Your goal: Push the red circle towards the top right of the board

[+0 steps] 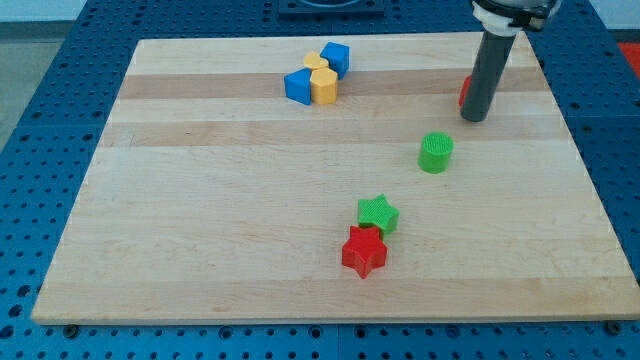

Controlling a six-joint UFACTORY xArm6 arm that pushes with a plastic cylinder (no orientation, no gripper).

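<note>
The small red circle block (465,91) sits near the board's right edge in its upper part, and I see only a sliver of it, peeking out on the view's left of my rod. The rest is hidden behind the rod, so I cannot make out its round shape. My tip (474,119), the lower end of the straight dark rod, rests on the pale wooden board (250,210) right against that red sliver, just to its right and slightly below; it looks to be touching, though I cannot be sure. The end effector is a plain rod with nothing to spread or pinch, and it holds nothing.

Below my tip and a little to the view's left stands the green cylinder block (435,153), near but apart from it. Further down and further left lies the green star block (378,213), and touching its lower left side is the red star block (364,251); both are well apart from my tip.

Far to the view's left of my tip, near the board's top edge, four blocks cluster together: a blue cube (336,58) at the upper right, a yellow heart above a yellow hexagon in the middle, and a blue block (298,86) pressed against its left side.

The board lies on a blue perforated table (40,120).
</note>
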